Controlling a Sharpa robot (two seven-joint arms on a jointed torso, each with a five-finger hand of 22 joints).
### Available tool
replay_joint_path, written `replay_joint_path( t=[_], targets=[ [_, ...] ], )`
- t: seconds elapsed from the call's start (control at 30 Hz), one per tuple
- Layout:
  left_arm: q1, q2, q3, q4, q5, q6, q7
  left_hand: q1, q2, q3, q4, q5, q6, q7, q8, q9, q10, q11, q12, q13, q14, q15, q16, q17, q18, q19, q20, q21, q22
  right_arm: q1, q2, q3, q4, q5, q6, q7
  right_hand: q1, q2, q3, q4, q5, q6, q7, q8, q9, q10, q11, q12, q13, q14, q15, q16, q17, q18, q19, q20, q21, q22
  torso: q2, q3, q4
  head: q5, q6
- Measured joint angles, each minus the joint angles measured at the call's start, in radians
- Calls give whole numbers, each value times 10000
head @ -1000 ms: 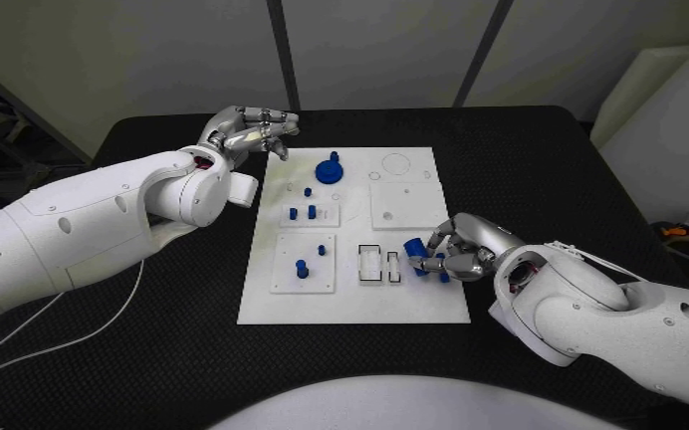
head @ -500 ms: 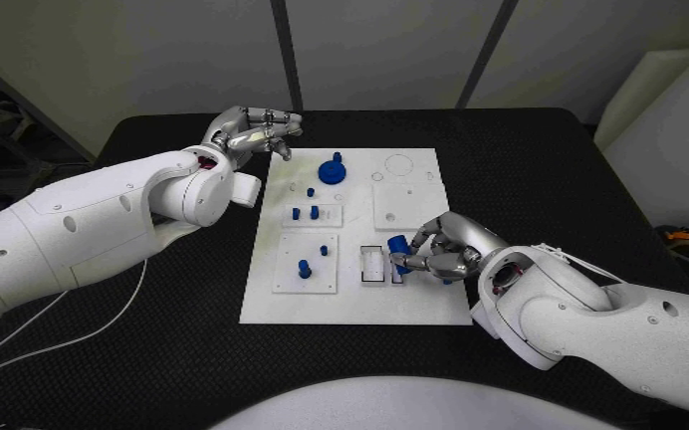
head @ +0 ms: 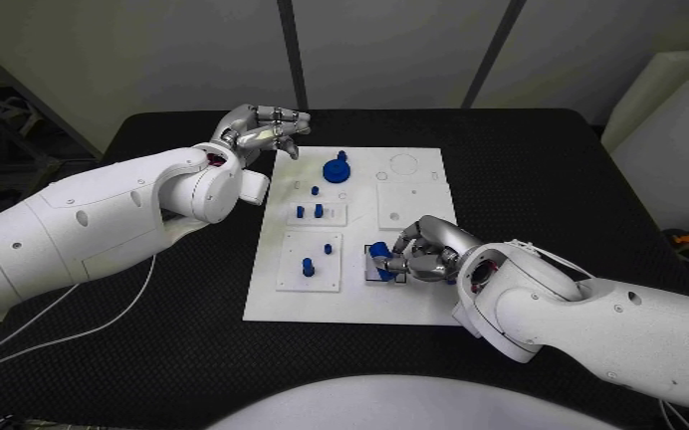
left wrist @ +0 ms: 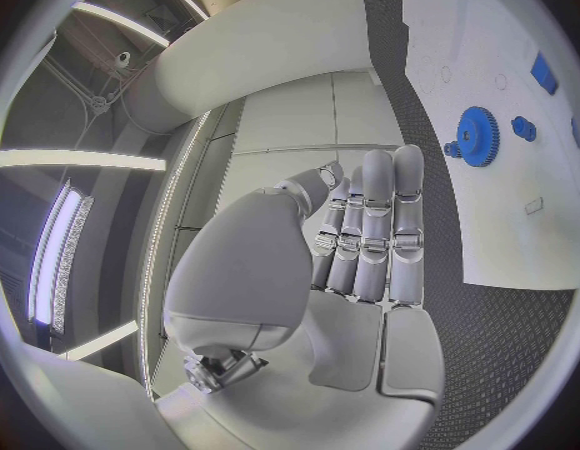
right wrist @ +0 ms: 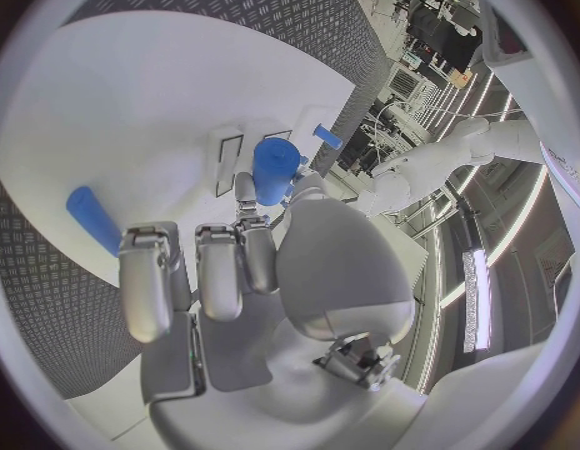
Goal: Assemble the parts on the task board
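Right hand (head: 419, 257) shifted left along task board (head: 351, 301), gripping blue part (right wrist: 275, 169), left hand (head: 262, 129) curled, holding nothing

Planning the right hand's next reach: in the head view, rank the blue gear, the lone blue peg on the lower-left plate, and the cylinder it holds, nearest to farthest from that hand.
1. Blue cylinder, in the right hand.
2. Lone blue peg, to the left.
3. Blue gear, near the task board's far edge.

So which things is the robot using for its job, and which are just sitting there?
For the job:
task board
blue part held by the right hand
blue gear
blue pegs

Just there:
left hand, holding nothing
black table
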Motion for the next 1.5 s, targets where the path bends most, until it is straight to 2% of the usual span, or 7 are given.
replay_joint_path(
  t=[0.27,0.5,0.6,0.73,0.87,1.23,1.5],
  targets=[
    [0,2,0,0,0,0,-7,0,0,0,0,0,0,0,0,1,0,0,0,0,-34,34,0,1,0,0,0,0,0,-2,188,-2,-201,23,13,1,-83,25,-89,7,9,100,-1,64,107,-21,-57,1,17,-31,-30,0,0,0,-1,0,0,-1,-1,2,-9,22,7],
    [0,2,0,3,0,0,-12,0,0,0,0,0,0,0,0,1,0,0,0,0,-34,34,0,1,0,0,0,0,0,-2,252,-3,-290,15,55,-36,-308,-19,-302,10,-304,361,-247,99,239,15,-91,0,11,1,-62,-1,0,-1,37,-37,0,-1,-4,5,-11,35,2],
    [0,-4,0,4,0,0,-14,0,0,0,0,0,0,0,0,2,0,0,0,0,-34,34,0,1,0,0,0,0,0,-18,261,-19,-319,11,77,-69,-691,23,-564,2,-1230,674,-527,117,421,-5,-111,-13,14,6,-70,-1,0,1,9,-65,0,-1,-3,5,-11,40,-1],
    [0,-16,0,8,0,0,-16,0,0,0,0,0,0,0,0,2,0,0,0,0,-34,34,0,2,0,0,0,0,0,-22,266,-20,-326,-5,78,-96,-1342,-179,-875,21,-2812,619,-473,30,533,-4,-110,-119,9,6,-70,-1,-1,1,0,-73,0,-1,-3,5,-12,45,-2],
    [0,-26,0,13,0,0,-17,0,0,0,0,0,0,0,0,2,0,0,0,0,-34,34,0,2,0,0,0,0,0,-22,255,-23,-310,-56,61,-102,-1872,-495,-812,45,-3499,619,-473,30,688,-4,-109,-164,10,6,-70,-1,-1,1,0,-73,0,-2,-2,6,-18,47,-2],
    [1,-83,0,19,0,-1,-22,0,0,0,0,0,0,0,0,3,0,0,0,0,-34,34,0,2,0,0,0,0,0,-25,-101,-26,0,-378,-70,85,-762,-518,-289,-173,-3089,619,-473,-21,1032,-3,-108,-164,10,6,-69,-2,-1,1,0,-72,0,-2,0,14,-31,28,-24],
    [1,-82,0,15,0,-1,-24,0,0,0,0,0,0,0,0,3,0,0,0,0,-34,34,0,3,0,0,0,0,0,-26,-221,-29,172,-517,-403,463,-763,-472,-370,-30,-3160,619,-473,-21,1146,-3,-108,-164,10,6,-68,-2,-1,1,0,-72,0,-2,-5,15,-32,-1,-1]
  ],
)
